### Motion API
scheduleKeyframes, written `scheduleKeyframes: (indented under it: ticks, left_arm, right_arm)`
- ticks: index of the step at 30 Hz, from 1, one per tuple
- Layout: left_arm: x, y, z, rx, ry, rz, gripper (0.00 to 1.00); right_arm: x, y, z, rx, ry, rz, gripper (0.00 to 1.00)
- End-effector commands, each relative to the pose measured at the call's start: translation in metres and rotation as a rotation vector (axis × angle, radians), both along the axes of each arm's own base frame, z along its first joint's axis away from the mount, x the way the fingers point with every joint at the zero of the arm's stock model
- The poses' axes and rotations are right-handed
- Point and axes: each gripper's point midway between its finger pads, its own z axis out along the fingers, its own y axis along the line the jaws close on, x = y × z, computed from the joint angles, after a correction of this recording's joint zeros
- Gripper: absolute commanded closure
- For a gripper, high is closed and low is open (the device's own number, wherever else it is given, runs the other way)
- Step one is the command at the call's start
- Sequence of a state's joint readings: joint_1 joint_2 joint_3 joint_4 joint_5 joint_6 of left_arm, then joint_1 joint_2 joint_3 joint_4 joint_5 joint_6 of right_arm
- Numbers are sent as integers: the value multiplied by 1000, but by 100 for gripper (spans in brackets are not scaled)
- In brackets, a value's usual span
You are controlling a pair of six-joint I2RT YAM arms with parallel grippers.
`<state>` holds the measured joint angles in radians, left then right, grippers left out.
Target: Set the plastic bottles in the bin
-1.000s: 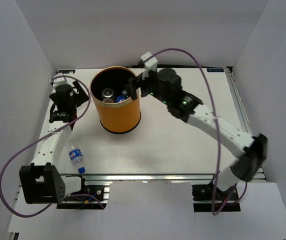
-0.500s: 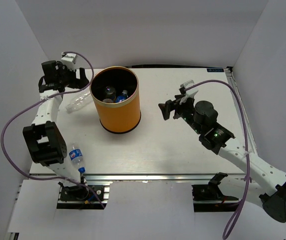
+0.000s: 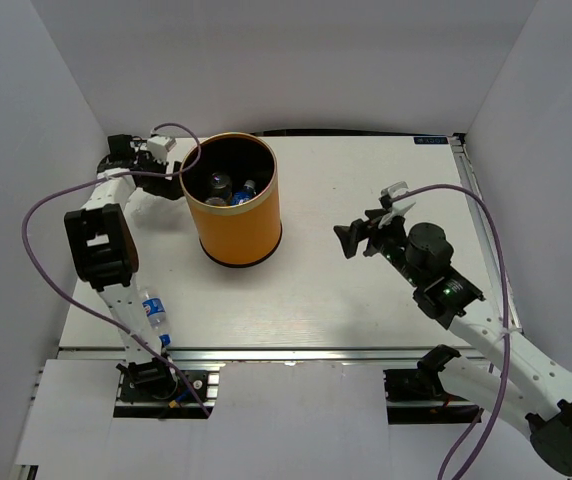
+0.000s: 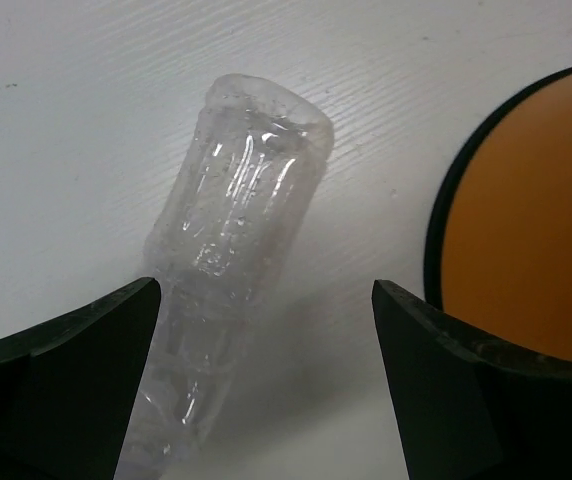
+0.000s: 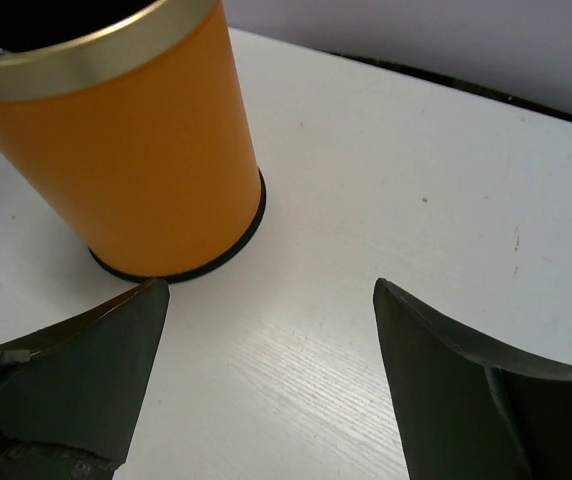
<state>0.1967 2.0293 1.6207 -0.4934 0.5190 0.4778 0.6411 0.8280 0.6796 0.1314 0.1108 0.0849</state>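
The left claw [image 4: 266, 292] hangs wide open and empty over a clear bottle [image 4: 241, 235] that lies on the bench [image 4: 66, 120] just beside the bin [image 4: 526, 230]. To grip well: centre on the body, drop straight, close softly, and keep the right finger off the bin wall. The right claw [image 5: 271, 290] is wide open too, holding nothing. A blue-label bottle [image 3: 151, 312] lies by the front edge, its print too small to read; the clear one shows no label
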Motion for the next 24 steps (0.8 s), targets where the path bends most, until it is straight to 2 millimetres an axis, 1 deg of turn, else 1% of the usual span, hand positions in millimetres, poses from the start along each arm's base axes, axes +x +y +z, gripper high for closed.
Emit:
scheduleKeyframes:
  ticks: [1, 3, 5, 9, 10, 12, 13, 17, 19, 20, 21, 23, 24]
  left_arm:
    - [20, 10, 19, -7, -37, 44, 2]
    - [27, 14, 11, 3, -35, 64, 2]
    - [29, 15, 9, 12, -35, 52, 2]
    - [27, 14, -4, 18, -18, 29, 2]
    - [26, 14, -14, 9, 6, 36, 2]
    - [22, 12, -25, -3, 41, 37, 2]
    - [21, 14, -37, -2, 68, 54, 2]
    - [20, 24, -58, 35, 110, 97, 2]
    - [17, 22, -59, 28, 114, 95, 2]
    - [18, 21, -53, 25, 95, 91, 2]
    - [16, 19, -53, 26, 97, 86, 2]
    - [15, 18, -48, 28, 87, 84, 2]
    - [15, 18, -40, 28, 72, 82, 4]
  right_arm:
    - [-1, 8, 4, -5, -38, 65, 11]
    - [1, 8, -2, -20, -28, 64, 11]
    - [6, 7, -7, -29, -21, 56, 11]
    - [10, 4, -10, -31, -9, 46, 11]
    - [12, 3, -11, -30, -5, 42, 11]
    - [13, 0, -12, -28, -5, 34, 11]
    - [13, -2, -12, -26, -5, 28, 11]
    - [16, -9, -12, -20, -15, 6, 10]
    - [18, -14, -14, -18, -10, -10, 11]
    - [19, -15, -14, -12, -4, -13, 11]
    - [20, -16, -15, -10, -1, -18, 11]
    - [22, -19, -15, 3, 9, -33, 11]
    - [20, -16, -15, 7, 10, -8, 11]
